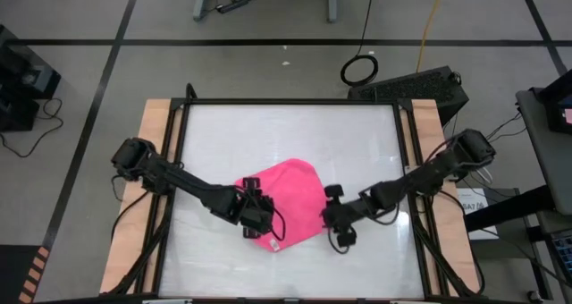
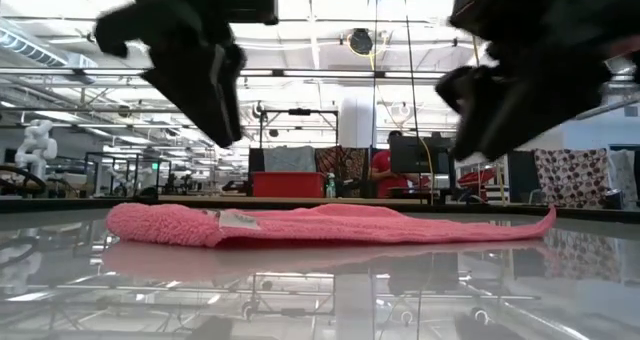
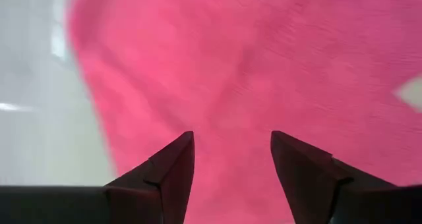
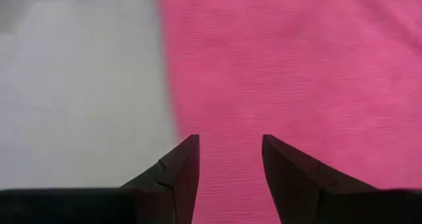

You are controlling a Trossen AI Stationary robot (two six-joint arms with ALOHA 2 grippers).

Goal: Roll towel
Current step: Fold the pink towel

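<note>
Towel (image 1: 290, 199) flat between both hands

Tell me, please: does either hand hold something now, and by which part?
Nothing is held. Both the left hand and the right hand are open above the pink towel.

**Room around both pincers**

I see the towel (image 1: 288, 201) lying flat between my two pincers, the only thing on the white table (image 1: 357, 143). My left gripper (image 3: 232, 151) hangs above the cloth with parted fingers and air beneath. My right gripper (image 4: 229, 155) hovers over the cloth's edge, fingers apart, bare table beside it. Outward of each pincer the surface is open up to the black frame (image 1: 400, 161).
</note>
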